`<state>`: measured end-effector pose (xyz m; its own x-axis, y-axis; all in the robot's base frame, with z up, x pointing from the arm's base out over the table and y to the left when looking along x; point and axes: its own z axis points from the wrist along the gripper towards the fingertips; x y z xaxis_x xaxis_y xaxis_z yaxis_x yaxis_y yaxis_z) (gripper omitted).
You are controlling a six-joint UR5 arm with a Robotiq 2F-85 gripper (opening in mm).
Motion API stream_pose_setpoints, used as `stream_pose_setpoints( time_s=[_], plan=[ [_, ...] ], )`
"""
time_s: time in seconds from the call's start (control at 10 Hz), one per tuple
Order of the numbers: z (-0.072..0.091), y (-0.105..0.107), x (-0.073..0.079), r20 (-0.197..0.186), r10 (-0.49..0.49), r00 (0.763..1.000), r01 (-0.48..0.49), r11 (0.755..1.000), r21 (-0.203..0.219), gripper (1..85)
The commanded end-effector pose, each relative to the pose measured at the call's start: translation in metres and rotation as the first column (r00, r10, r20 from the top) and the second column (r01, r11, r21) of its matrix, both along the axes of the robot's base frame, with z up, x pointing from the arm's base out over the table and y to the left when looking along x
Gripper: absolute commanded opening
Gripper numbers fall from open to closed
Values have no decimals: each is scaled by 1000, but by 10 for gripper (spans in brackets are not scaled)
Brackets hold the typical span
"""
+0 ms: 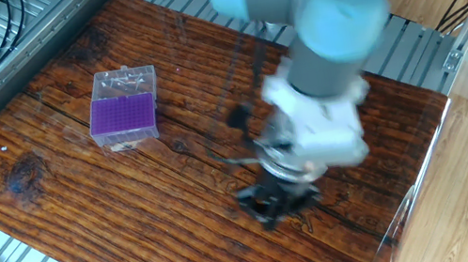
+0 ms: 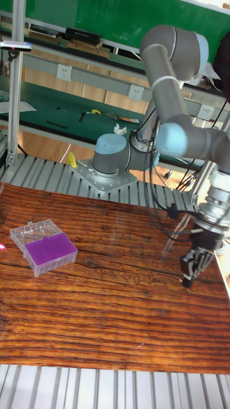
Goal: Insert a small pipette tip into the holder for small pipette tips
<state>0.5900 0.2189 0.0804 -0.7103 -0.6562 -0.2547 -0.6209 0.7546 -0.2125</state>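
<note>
Fixed view shows the holder for small pipette tips (image 1: 123, 109) sitting toward the far left part of the wooden table (image 1: 134, 214), purple grid facing up, its clear lid folded open behind it. The gripper (image 1: 275, 202) hangs low over the middle of the table, well apart from the holder, and is badly blurred. From the tall fixed view the gripper (image 2: 191, 268) points down with its fingers close together, but I cannot tell whether they are pinching a tip; the only tips visible are a few in the holder's open lid. So the insertion looks not yet done: the arm has to reach the holder, line up over one hole and lower the tip in.

The table is dark, grooved wood resting on a slatted aluminium frame (image 2: 38, 171). Behind it stands a green workbench (image 2: 57, 102) with wall sockets and a green wall.
</note>
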Motion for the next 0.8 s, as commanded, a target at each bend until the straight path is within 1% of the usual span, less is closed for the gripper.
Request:
stream_pose_setpoints(
  time_s=[0.0, 0.1, 0.2, 0.3, 0.4, 0.5, 0.6, 0.7],
  plan=[
    [26, -40, 11, 110, 149, 983, -151, 988, 12, 117],
    [29, -43, 12, 153, 199, 968, -203, 979, 9, 117],
    [32, -41, 10, 194, 248, 949, -256, 966, 20, 117],
    [33, -41, 11, 221, 295, 929, -306, 952, 13, 117],
    [34, -40, 11, 240, 355, 904, -368, 930, 12, 117],
    [31, -35, 5, 247, 377, 893, -399, 916, 46, 113],
    [27, -37, 1, 254, 376, 891, -400, 915, 51, 107],
    [24, -40, 1, 255, 379, 889, -402, 915, 39, 107]
  ],
)
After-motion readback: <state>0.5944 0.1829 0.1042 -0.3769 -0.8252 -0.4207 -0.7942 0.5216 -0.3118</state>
